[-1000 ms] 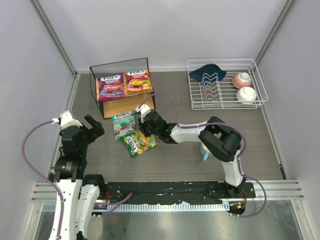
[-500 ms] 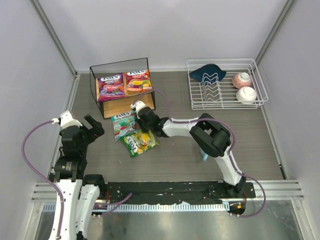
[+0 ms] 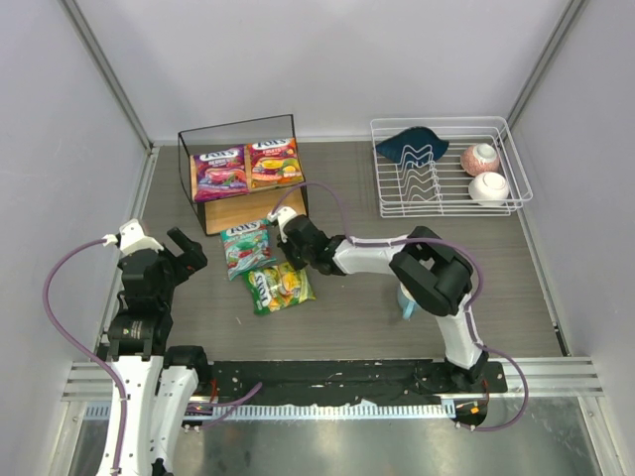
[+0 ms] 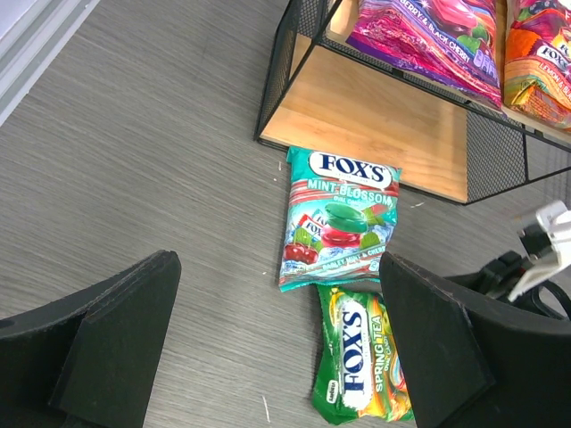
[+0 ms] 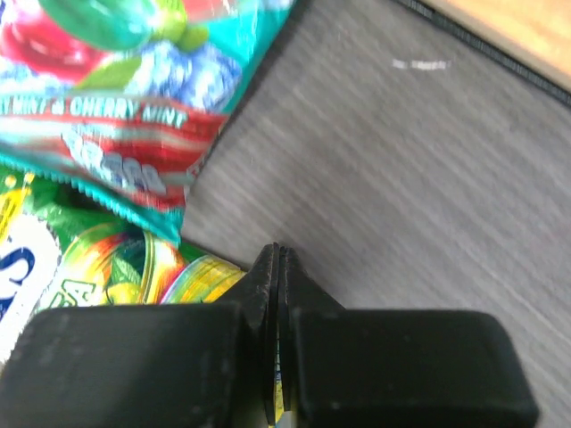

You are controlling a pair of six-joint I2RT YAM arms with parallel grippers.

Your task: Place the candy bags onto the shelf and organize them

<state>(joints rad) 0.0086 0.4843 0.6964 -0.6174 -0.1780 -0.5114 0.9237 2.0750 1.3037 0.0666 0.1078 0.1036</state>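
The shelf [image 3: 234,214] stands at the back left, with the purple-magenta bag [image 3: 220,171] and the red-orange bag [image 3: 274,162] lying on its upper board. The teal-green bag [image 3: 244,246] lies on the table in front of it, and the yellow-green bag [image 3: 276,288] lies just nearer. My right gripper [image 3: 295,262] is low at that bag's far right corner. In the right wrist view the gripper [image 5: 279,254] is shut, with a thin yellow sliver of the bag [image 5: 89,267] between its fingers. My left gripper [image 4: 277,267] is open and empty, left of both loose bags [image 4: 339,218].
A white wire dish rack [image 3: 516,169] at the back right holds a dark blue item [image 3: 412,146] and two bowls [image 3: 480,158]. A light blue object [image 3: 407,302] sits under my right arm. Walls close in on the left, back and right.
My right gripper swung left towards the shelf, then came back about all the way. The yellow-green bag has turned and now lies flatter. The left arm has not moved.
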